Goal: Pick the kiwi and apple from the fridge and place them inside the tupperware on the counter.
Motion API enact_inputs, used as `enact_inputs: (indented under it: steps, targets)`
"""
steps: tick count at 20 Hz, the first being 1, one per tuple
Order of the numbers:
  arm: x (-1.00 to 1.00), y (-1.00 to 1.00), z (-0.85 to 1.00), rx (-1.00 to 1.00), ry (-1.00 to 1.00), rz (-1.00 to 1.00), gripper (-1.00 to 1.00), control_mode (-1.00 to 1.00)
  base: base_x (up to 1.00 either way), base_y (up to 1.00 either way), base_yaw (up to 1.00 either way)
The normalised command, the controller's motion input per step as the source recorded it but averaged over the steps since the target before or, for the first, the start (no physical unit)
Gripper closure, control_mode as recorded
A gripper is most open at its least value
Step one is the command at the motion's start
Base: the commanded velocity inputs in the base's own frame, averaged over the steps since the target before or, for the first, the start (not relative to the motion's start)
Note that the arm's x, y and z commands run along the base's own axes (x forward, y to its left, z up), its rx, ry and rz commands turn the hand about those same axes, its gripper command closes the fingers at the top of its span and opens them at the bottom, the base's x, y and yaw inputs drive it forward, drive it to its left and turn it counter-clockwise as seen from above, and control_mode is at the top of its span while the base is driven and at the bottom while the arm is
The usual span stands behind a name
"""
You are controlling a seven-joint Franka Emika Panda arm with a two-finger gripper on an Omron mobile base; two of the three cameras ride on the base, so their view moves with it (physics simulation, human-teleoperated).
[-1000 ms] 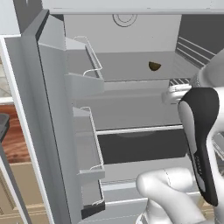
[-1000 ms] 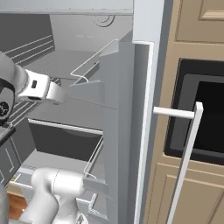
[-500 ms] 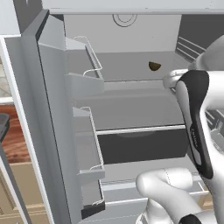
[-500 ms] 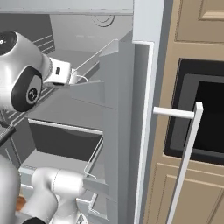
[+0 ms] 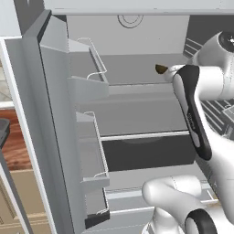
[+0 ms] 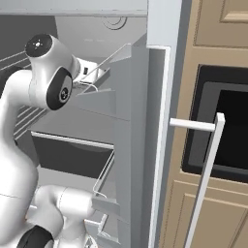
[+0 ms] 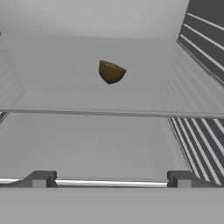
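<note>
The kiwi (image 7: 110, 71), a small brown-olive oval, lies on a flat grey shelf (image 7: 65, 94) of the open fridge (image 5: 137, 114), toward the back. My gripper (image 7: 111, 181) is open, level with the shelf's front edge and well short of the fruit, its two fingertips (image 7: 39, 178) spread wide with nothing between them. In the left base view the kiwi (image 5: 160, 69) peeks out just left of my hand, partly covered by the arm. A strip of the counter (image 5: 16, 157) shows at the far left. The apple and the tupperware are out of view.
The fridge door stands open on the left with wire-railed bins (image 5: 89, 75). A dark drawer (image 5: 141, 153) sits below the shelves. Ribbed side walls (image 7: 205, 39) close in the shelf on the right. A wall oven (image 6: 227, 131) is to the right, behind the long handle of an open fridge door.
The arm has swung up and forward into the fridge, bringing the hand to the upper shelf close to the kiwi. The jaws stayed open.
</note>
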Motion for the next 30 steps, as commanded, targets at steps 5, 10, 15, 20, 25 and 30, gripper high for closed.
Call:
enact_inputs:
  steps: [5, 10, 15, 20, 25, 30]
  targets:
    - [0.72, -0.02, 0.00, 0.00, 0.00, 0.00, -1.00, -1.00, 0.00, 0.00, 0.00]
    - [0.59, 0.00, 0.00, 0.00, 0.00, 0.00, -1.00, -1.00, 0.00, 0.00, 0.00]
    - [0.47, 0.00, 0.00, 0.00, 0.00, 0.00, -1.00, -1.00, 0.00, 0.00, 0.00]
    - [0.40, 0.00, -0.01, 0.00, 0.00, 0.00, -1.00, -1.00, 0.00, 0.00, 0.00]
    - [0.42, 0.00, -0.05, 0.00, 0.00, 0.00, -1.00, -1.00, 0.00, 0.00, 0.00]
    - [0.36, 0.00, -0.13, 0.00, 0.00, 0.00, -1.00, -1.00, 0.00, 0.00, 0.00]
